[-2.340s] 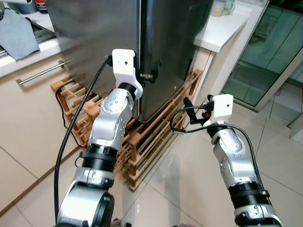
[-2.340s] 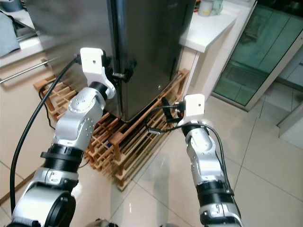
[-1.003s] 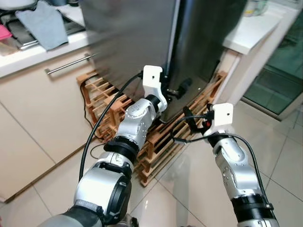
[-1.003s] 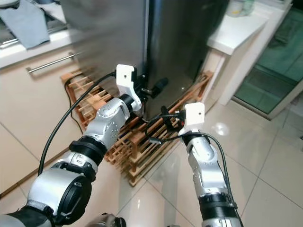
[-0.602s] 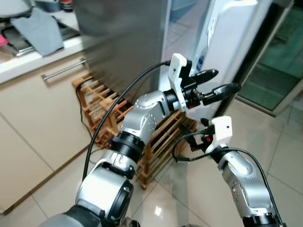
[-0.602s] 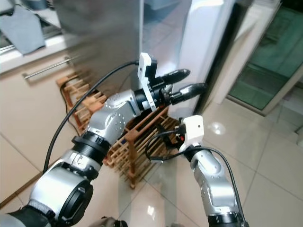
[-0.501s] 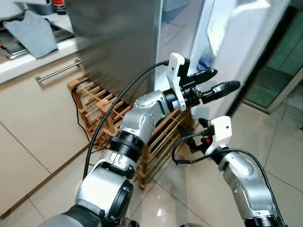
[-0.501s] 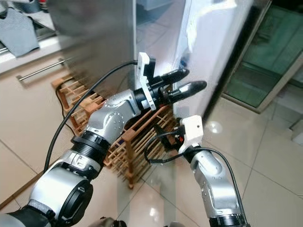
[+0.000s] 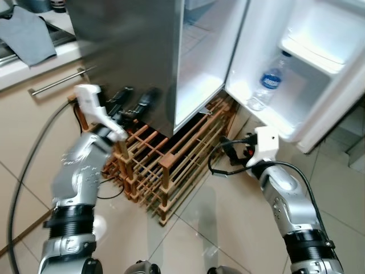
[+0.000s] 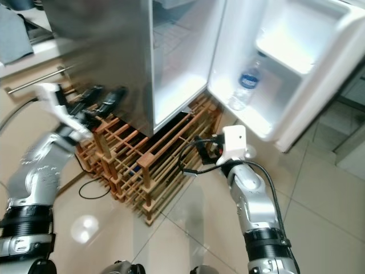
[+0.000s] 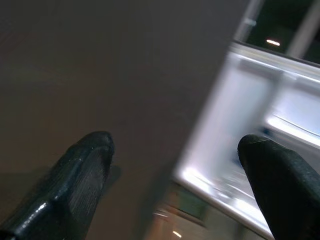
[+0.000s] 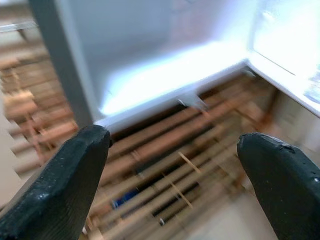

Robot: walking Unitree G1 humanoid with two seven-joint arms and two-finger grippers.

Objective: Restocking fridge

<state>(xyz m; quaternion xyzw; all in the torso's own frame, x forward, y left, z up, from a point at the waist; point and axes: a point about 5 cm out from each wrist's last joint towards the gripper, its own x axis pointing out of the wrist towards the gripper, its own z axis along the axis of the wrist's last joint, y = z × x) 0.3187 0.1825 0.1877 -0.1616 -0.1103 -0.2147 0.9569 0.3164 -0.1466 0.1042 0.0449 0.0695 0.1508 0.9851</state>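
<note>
One stainless-steel fridge (image 9: 131, 51) with its one white-lined door (image 9: 319, 74) swung open; one clear plastic water bottle (image 9: 267, 85) in the door shelf; one slatted wooden rack (image 9: 165, 162) underneath; one grey cloth (image 9: 25, 40); one metal drawer handle (image 9: 60, 81).

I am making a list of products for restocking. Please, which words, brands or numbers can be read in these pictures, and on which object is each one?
Water bottle in the open fridge door's shelf: it has a blue label, too small and blurred to read.
No other text can be read.
</note>
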